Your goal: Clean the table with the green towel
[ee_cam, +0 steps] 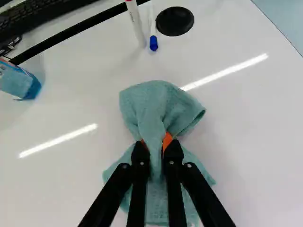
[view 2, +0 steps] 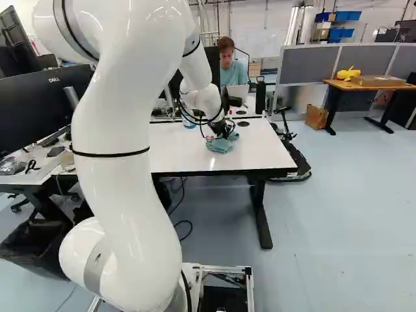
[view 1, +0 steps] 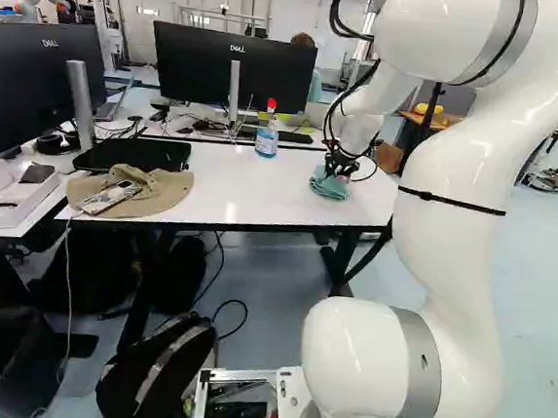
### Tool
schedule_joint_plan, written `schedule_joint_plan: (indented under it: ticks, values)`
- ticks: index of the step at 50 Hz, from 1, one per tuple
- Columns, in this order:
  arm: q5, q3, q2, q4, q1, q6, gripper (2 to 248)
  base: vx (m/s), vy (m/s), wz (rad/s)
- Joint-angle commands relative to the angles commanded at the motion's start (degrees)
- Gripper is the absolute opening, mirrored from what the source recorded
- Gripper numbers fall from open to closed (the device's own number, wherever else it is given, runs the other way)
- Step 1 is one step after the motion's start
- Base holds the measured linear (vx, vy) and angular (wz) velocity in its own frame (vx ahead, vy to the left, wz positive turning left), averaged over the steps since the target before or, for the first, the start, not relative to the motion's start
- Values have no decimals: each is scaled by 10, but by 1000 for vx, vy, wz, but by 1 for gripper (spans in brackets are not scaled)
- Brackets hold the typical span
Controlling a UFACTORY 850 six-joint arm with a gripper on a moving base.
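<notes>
Over the white table [view 1: 251,192], toward its right part, the gripper [view 1: 337,171] points down at the green towel [view 1: 328,185]. In the right base view the towel [view 2: 222,145] lies bunched on the tabletop under the gripper [view 2: 224,133]. The wrist view shows the gripper [ee_cam: 155,144] with a fold of the towel [ee_cam: 154,101] pinched between both orange-padded fingers; cloth spreads out ahead of and below them. The fingers hide part of the cloth.
A blue spray bottle [view 1: 267,135] stands by the monitor [view 1: 235,68]. Two markers [ee_cam: 136,21] and a black round disc [ee_cam: 174,21] lie ahead of the towel. A beige cap [view 1: 134,191] with a phone is at the table's left. A person sits behind the table.
</notes>
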Motion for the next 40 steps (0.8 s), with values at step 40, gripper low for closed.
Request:
schedule_joint_plan:
  ticks: [40]
  values:
    - [0,92,74,0,32,0,46,0,0,0]
